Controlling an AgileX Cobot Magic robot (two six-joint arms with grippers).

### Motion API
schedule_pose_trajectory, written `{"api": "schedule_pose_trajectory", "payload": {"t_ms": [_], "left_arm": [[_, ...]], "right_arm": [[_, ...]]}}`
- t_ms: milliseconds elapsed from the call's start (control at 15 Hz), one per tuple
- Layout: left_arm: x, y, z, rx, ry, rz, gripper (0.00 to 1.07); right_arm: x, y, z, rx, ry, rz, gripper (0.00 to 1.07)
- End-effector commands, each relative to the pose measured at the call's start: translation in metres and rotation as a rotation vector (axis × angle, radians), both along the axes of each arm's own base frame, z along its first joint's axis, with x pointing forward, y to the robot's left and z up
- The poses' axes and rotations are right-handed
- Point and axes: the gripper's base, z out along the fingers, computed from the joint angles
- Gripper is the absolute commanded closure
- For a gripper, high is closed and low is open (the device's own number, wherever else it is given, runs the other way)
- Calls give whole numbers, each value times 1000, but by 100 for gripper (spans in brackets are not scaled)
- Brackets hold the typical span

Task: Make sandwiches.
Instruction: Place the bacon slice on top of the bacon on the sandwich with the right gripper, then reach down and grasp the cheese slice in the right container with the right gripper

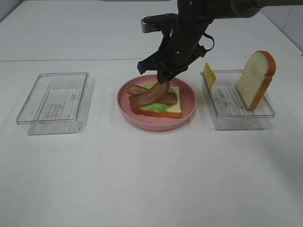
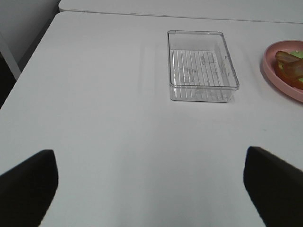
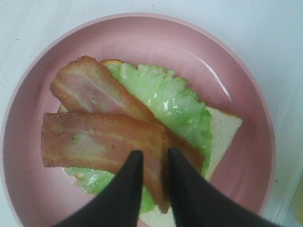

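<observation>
On the pink plate [image 1: 156,125] [image 3: 142,38] lies a white bread slice [image 1: 176,111] [image 3: 222,132] topped with a green lettuce leaf [image 1: 156,108] [image 3: 170,94] and a flat bacon strip [image 1: 136,89] [image 3: 90,87]. A second bacon strip [image 1: 147,97] [image 3: 104,142] crosses it, tilted. Its raised end sits between the fingers [image 3: 130,179] of my right gripper [image 1: 162,81] [image 3: 154,158], which is shut on it just above the plate. My left gripper [image 2: 151,189] hangs open over bare table, holding nothing. The sandwich is an open stack.
The clear tray [image 1: 236,118] right of the plate holds an upright bread slice [image 1: 255,78] and a yellow cheese slice [image 1: 209,75] leaning on its wall. An empty clear tray [image 1: 54,99] [image 2: 201,66] stands left of the plate [image 2: 274,75].
</observation>
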Motion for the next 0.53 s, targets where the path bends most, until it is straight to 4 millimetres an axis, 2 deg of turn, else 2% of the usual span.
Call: {"api": "schedule_pose_trajectory", "payload": {"t_ms": [67, 133, 333, 400, 533], "left_arm": [[-3, -1, 0, -3, -26, 2, 7], [-3, -1, 0, -3, -26, 2, 7], [-3, -1, 0, -3, -26, 2, 7], [-3, -1, 0, -3, -26, 2, 7], [-3, -1, 0, -3, -26, 2, 7]], "right_arm": [[1, -1, 4, 28, 4, -62, 19], [1, -1, 5, 33, 4, -70, 10], [-3, -4, 24, 39, -6, -71, 11], [-9, -6, 44, 55, -21, -81, 11], [-15, -9, 61, 76, -14, -106, 11]]}}
